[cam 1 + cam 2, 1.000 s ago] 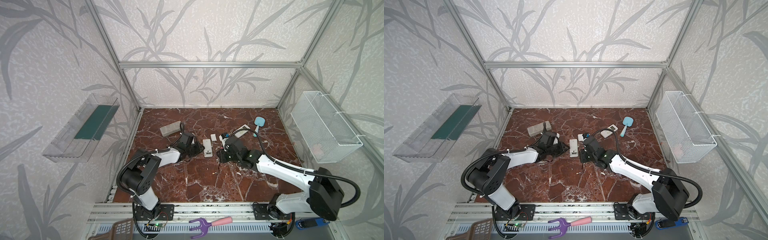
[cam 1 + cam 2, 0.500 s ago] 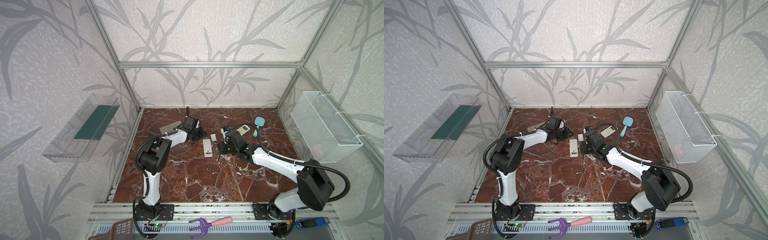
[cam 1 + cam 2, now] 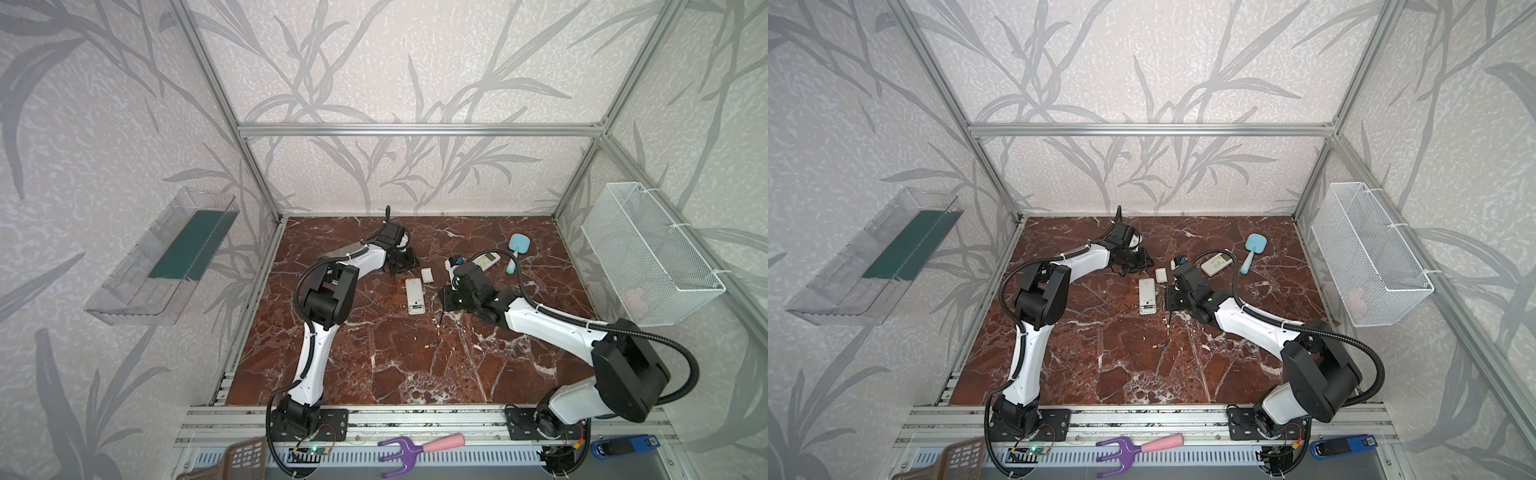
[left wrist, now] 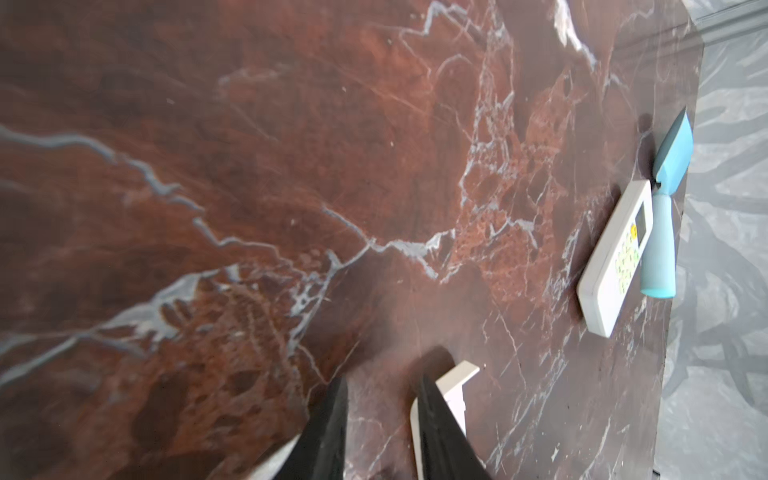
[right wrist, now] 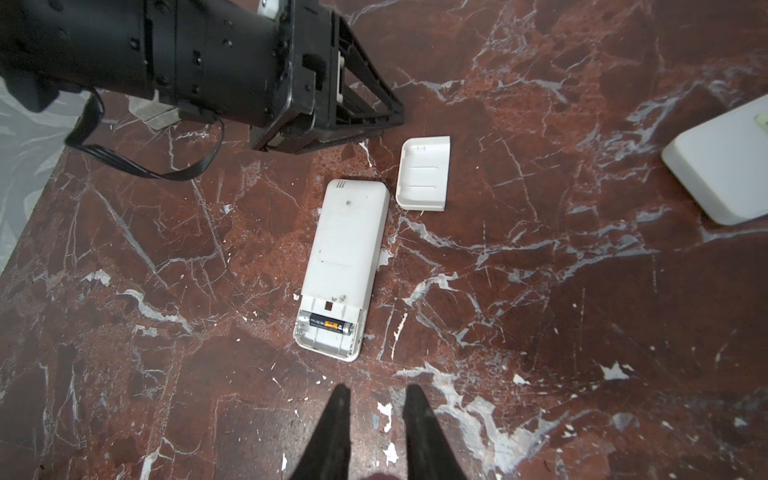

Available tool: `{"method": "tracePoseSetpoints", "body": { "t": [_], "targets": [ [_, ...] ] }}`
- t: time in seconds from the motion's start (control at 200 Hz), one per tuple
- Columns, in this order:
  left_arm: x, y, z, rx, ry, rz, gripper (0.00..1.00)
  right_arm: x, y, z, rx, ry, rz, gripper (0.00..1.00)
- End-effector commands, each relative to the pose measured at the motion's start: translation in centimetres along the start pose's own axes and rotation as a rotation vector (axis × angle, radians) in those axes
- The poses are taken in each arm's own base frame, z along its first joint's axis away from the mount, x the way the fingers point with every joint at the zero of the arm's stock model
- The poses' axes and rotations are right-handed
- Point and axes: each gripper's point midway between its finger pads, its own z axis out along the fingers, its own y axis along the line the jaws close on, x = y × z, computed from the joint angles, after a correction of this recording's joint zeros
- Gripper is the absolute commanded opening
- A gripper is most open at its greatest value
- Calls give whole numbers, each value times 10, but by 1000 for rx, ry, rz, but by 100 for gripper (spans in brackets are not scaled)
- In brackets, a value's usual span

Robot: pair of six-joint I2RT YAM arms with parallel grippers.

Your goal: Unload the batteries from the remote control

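Marble tabletop (image 5: 540, 291): remote (image 5: 349, 245) face-down; battery (image 5: 330, 323) crosswise at its uncovered end, just ahead of right gripper (image 5: 376, 399), the nearer, jaws narrowly parted, empty; left gripper (image 4: 382, 386) likewise.

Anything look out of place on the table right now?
A loose battery lies on the marble, apart from the face-down remote. A second battery sits in its open compartment beside an empty slot; the cover lies detached nearby.
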Motion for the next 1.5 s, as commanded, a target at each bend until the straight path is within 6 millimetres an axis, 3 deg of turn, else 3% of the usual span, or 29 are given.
{"method": "tracePoseSetpoints", "body": {
  "t": [0.0,0.47,0.95,1.205,1.365,1.495],
  "targets": [
    [24,8,-6,-22,72,-10,32,-14,3,-11,-23,-54,-10,0],
    [68,5,-26,11,93,-21,31,-25,5,-18,-27,-80,-11,0],
    [92,2,-52,56,62,-66,31,-35,8,-16,-22,-94,20,0],
    [86,7,-70,34,16,-53,33,-43,11,-11,-25,-109,25,0],
    [78,5,-91,18,-47,-31,35,-46,14,-6,-37,-117,-5,0],
    [84,7,-104,7,-65,-34,35,-49,16,-2,-39,-129,-50,0]
  ]
}}
